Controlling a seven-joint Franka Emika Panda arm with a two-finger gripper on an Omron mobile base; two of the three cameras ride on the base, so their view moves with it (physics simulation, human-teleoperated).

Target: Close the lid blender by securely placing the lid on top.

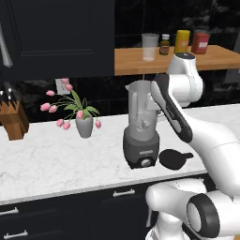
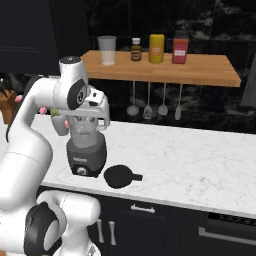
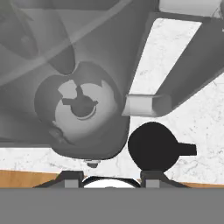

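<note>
Fingertips (image 3: pixel 70 176) of our gripper (image 3: pixel 111 177) poke up at the bottom of the hand view, looking straight down into the blender (image 1: pixel 140 126) jar w/ its blade hub at the bottom. Nothing sits btwn the jaws, and how wide they stand we can't tell from these pics. Lid (image 1: pixel 172 159) lies flat on the marble counter (image 1: pixel 47 159), just beside the blender base on its right, tab pointing away from the blender, apart from our hand. Blender mouth is uncovered. So task-wise nothing's done yet as far as we can judge: we're hovering above the blender, lid not picked up. Left to do: drop to the lid, grab it, lift, centre over the blender mouth, seat it firmly.
</note>
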